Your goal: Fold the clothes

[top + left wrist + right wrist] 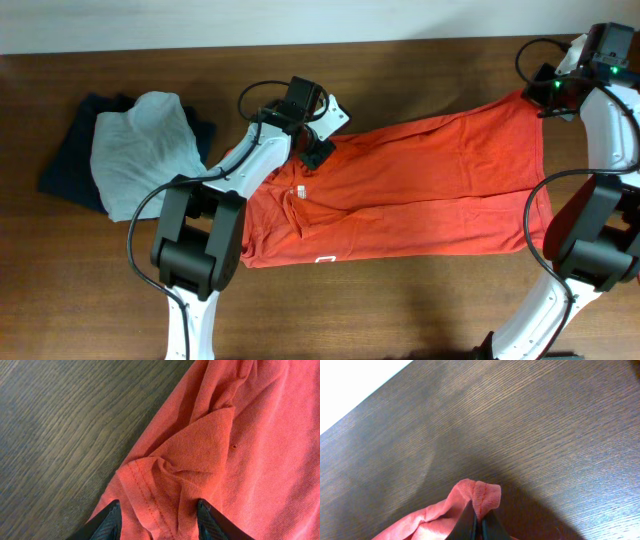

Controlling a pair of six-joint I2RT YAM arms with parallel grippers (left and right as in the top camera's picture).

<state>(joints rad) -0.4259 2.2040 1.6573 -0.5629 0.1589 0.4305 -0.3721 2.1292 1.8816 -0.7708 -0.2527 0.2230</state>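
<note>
The orange-red shirt (pixel 430 190) lies spread flat across the table (pixel 420 310), reaching from the left claw (pixel 316 152) at one end to the right claw (pixel 545 97) at the other. Long creases run along its length.

The left claw is down at the shirt's far edge near the collar end. In the wrist view its two fingers (pixel 107 522) stand wide apart, with a bunched, stitched hem lying between them. The cloth rises in a fold just ahead of the claw, and bare wood shows off to one side of it. It looks open around the cloth rather than squeezing it, though the fingertips are cut off by the frame edge. A small white label (pixel 300 190) sits just below this claw in the overhead view, and a bit of white print (pixel 325 259) shows farther down at the shirt's near edge.

The right claw sits at the shirt's far corner. Its fingers (pixel 470 522) are pressed together on a small pinch of hem, which pokes out just beyond the tips. Beyond that there is only wood.

Well away from the left claw, on the side away from the shirt, a pale grey garment (pixel 145 150) lies crumpled on top of a dark one (pixel 65 170).
</note>
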